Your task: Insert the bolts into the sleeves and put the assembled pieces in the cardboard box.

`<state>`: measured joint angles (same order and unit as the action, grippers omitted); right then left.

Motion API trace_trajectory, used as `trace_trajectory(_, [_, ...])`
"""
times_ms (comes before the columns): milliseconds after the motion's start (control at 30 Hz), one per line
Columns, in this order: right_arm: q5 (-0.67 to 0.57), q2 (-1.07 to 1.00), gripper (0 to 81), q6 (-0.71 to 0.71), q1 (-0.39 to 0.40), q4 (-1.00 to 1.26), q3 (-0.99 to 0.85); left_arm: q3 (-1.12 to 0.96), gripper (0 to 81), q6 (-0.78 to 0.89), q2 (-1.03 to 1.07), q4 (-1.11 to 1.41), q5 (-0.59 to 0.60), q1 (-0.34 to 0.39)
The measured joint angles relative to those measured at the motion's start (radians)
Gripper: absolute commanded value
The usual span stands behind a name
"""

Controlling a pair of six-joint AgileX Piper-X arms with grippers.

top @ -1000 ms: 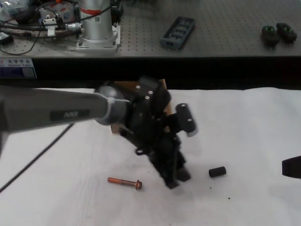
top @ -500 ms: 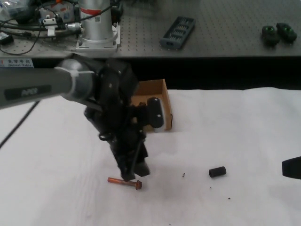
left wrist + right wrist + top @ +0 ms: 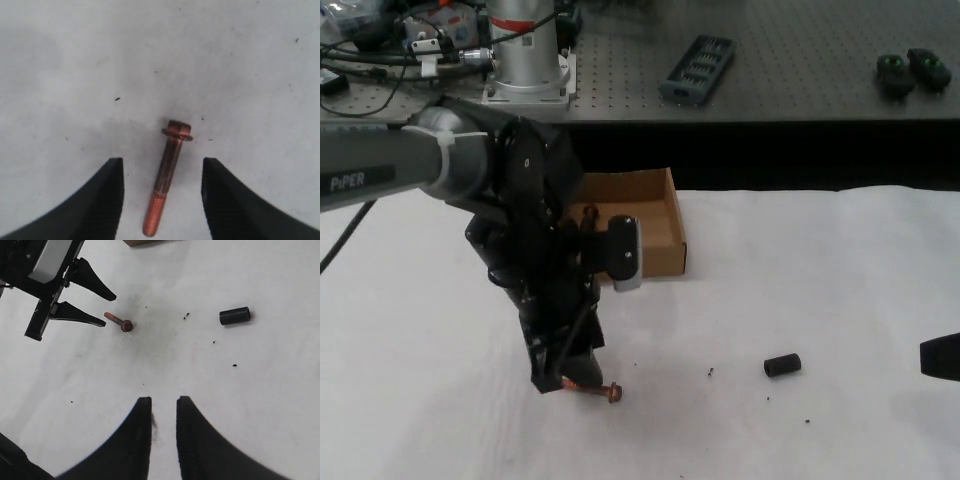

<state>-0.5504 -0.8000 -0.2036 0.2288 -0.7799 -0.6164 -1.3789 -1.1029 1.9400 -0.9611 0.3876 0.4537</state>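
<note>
We see the left gripper [image 3: 161, 162] spread wide astride the copper bolt [image 3: 167, 175] lying on the white worktop [image 3: 75, 60], the black sleeve [image 3: 234, 315] well apart, the right gripper [image 3: 163, 400] narrowly parted.

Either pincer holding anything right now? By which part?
Nothing is held. The left pincer is open, astride the bolt, not touching it. The right pincer is empty.

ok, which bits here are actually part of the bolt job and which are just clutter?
Job: bolt, between the open left gripper's fingers; black sleeve; cardboard box.
Lying about: grey rack, dark knobs, metal column, cables, all on the far bench.
</note>
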Motion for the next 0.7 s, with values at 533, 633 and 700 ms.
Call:
trace_trajectory(533, [0.0, 0.0, 14.9, 0.001, 0.0, 0.0, 0.0, 0.121, 35.4, -0.034, -0.001, 0.104, -0.1, 0.0])
trace_trajectory(633, [0.002, 0.0, 14.9, 0.001, 0.0, 0.0, 0.0, 0.121, 31.7, -0.034, -0.001, 0.122, -0.103, 0.003])
trace_trajectory(700, [0.001, 0.0, 14.9, 0.001, 0.0, 0.0, 0.0, 0.121, 31.3, -0.034, -0.006, 0.122, -0.11, 0.007])
